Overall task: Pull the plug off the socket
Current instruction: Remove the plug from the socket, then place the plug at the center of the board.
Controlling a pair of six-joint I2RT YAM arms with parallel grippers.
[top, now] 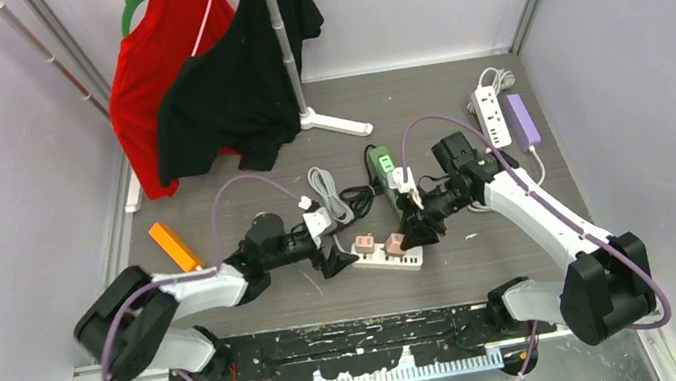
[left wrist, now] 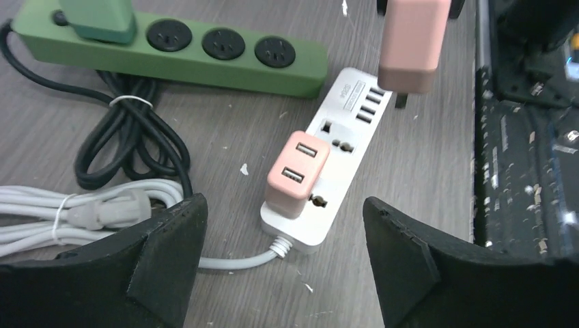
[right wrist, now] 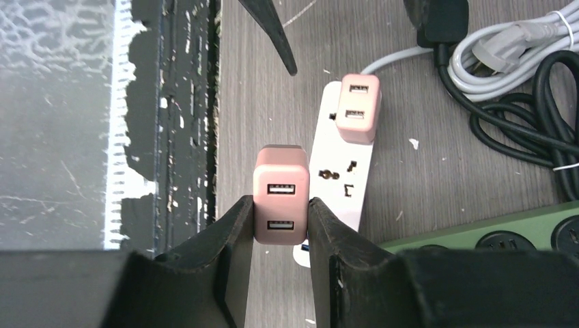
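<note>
The left gripper (left wrist: 285,215) stood open astride the near end of the white power strip (left wrist: 351,126), where one pink plug (left wrist: 295,174) sat in its socket. The right gripper (right wrist: 280,222) clamped a second pink plug (right wrist: 280,179) just above the strip, prongs free. Beyond lay a green power strip (left wrist: 205,65).

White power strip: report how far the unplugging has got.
Done: one pink charger is off the white power strip, with its prongs hanging clear above it. In hand: the right tool is shut on that charger and holds it in the air. Left: a second pink charger sits plugged into the strip. The left tool is open and faces it, touching nothing.
</note>
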